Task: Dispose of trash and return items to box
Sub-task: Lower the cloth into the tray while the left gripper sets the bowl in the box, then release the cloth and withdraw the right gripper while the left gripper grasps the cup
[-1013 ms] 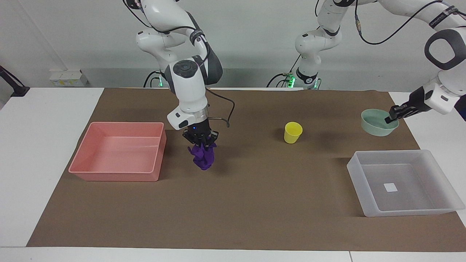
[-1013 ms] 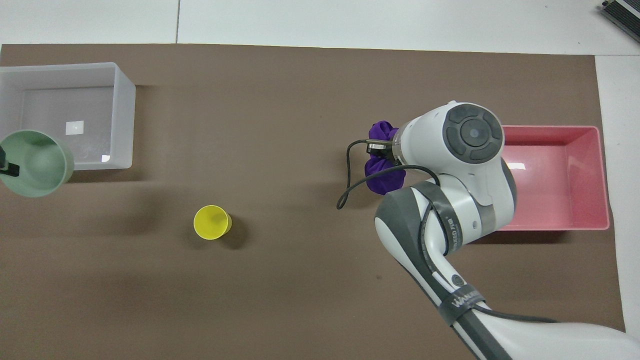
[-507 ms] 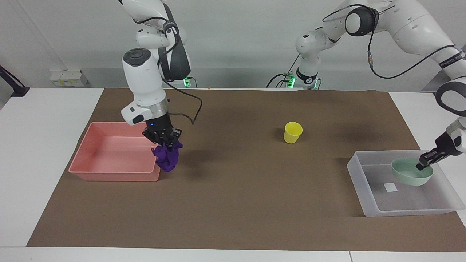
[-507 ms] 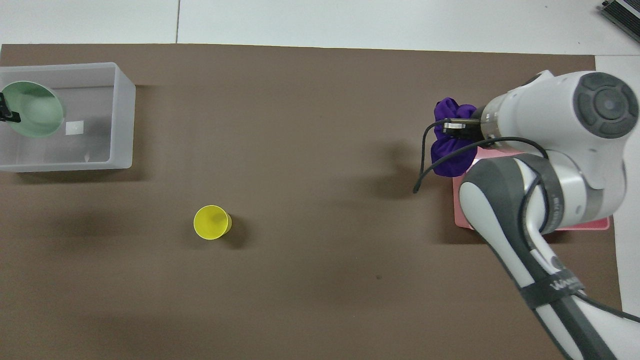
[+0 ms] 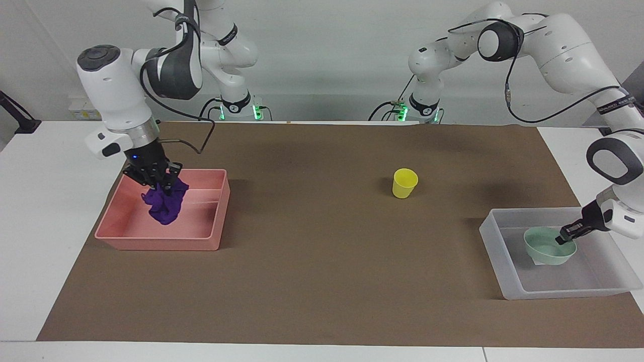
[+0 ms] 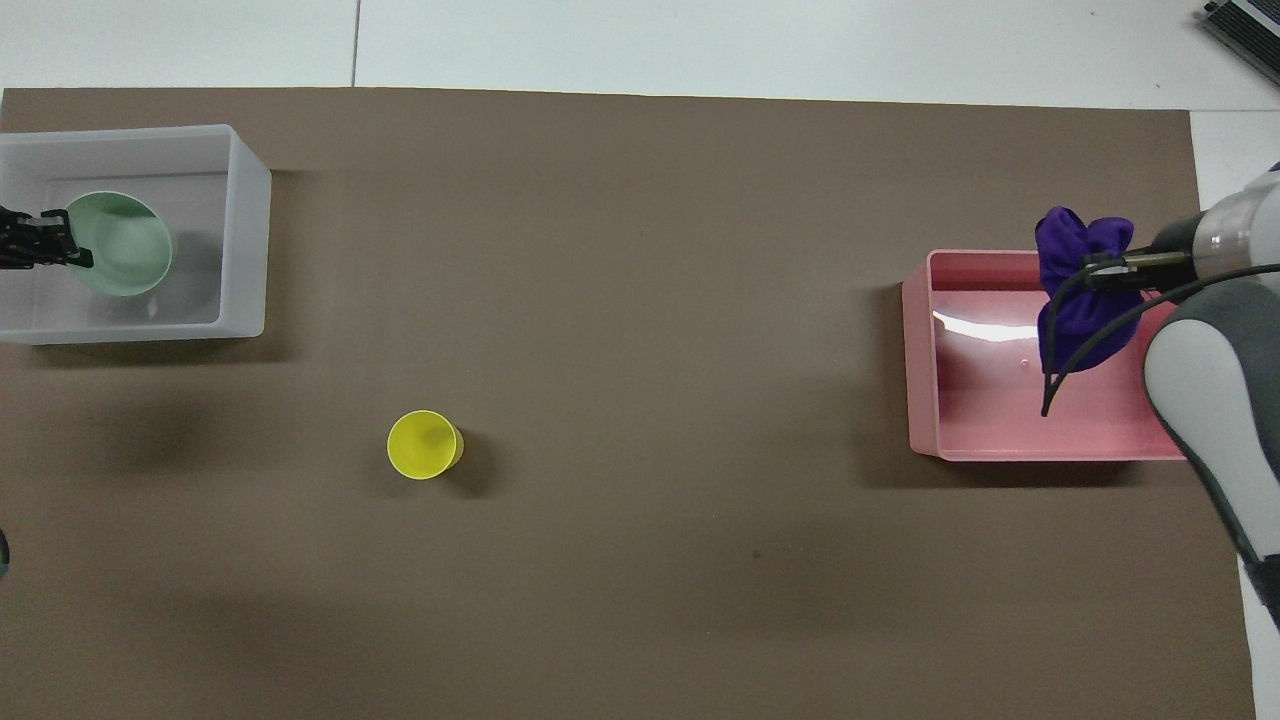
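Right gripper (image 5: pixel 160 185) pinches purple trash (image 5: pixel 164 204) over pink tray (image 5: pixel 214 221) — left gripper (image 5: pixel 563 238) pinches mint bowl's (image 5: pixel 546 249) rim inside the box (image 5: pixel 495 241). Yellow cup (image 5: pixel 404 183) sits mid-table.

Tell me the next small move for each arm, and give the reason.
Probably release. The right gripper holds the crumpled purple cloth wad hanging over the pink plastic tray, so opening should drop it in. The left gripper grips the rim of the pale green round bowl, which looks set down in the translucent grey plastic tray. The small yellow plastic cup still stands on the brown mat.
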Motion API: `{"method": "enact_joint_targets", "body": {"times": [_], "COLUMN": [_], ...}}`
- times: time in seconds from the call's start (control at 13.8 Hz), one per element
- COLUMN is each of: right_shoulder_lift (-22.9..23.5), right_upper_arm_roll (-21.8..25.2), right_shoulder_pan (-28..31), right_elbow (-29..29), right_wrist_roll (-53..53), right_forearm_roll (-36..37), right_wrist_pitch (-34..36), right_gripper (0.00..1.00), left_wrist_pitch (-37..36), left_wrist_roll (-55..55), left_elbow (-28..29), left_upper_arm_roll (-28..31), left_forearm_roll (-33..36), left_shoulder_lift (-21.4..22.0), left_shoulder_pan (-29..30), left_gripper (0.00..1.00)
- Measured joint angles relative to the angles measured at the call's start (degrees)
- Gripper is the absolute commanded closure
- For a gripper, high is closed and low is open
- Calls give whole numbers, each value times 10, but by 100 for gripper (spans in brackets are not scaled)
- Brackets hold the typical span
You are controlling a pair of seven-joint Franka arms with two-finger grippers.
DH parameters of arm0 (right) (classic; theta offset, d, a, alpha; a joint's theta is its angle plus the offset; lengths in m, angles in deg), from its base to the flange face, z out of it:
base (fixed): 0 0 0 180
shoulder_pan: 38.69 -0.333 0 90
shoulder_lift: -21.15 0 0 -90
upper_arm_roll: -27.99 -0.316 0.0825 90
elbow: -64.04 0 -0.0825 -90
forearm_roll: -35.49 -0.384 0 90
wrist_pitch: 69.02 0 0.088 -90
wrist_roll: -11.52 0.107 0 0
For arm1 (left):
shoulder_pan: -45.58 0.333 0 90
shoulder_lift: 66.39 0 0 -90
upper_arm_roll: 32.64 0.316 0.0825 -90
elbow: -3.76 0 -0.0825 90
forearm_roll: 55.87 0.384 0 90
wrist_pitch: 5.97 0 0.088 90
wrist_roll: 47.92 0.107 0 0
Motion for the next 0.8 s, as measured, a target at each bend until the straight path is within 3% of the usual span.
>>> {"method": "enact_joint_targets", "body": {"times": [0.22, 0.43, 0.51, 0.58, 0.65, 0.8], "right_shoulder_lift": [4, 11, 13, 16, 17, 22], "right_upper_arm_roll": [0, -2, -2, -1, -1, -1], "right_shoulder_pan": [19, 19, 19, 19, 19, 21], "right_elbow": [47, 110, 134, 158, 175, 192], "right_wrist_roll": [-3, -1, -1, -1, -1, 0], "right_forearm_roll": [0, -1, -1, -1, -1, -1], "right_wrist_pitch": [-10, -65, -93, -126, -145, -161], "right_gripper": [100, 100, 77, 38, 5, 0], "left_wrist_pitch": [-8, -47, -61, -76, -96, -169], "left_wrist_roll": [0, 0, 0, 0, 0, -6], "left_elbow": [-1, -8, -11, -13, -14, -14], "left_upper_arm_roll": [0, -2, -5, -9, -12, -12], "left_forearm_roll": [0, 0, 0, 0, 0, 0], "left_shoulder_lift": [-1, 12, 25, 42, 63, 104], "left_shoulder_pan": [1, 0, -1, -7, -20, -66], "left_gripper": [0, 0, 0, 0, 0, 0]}}
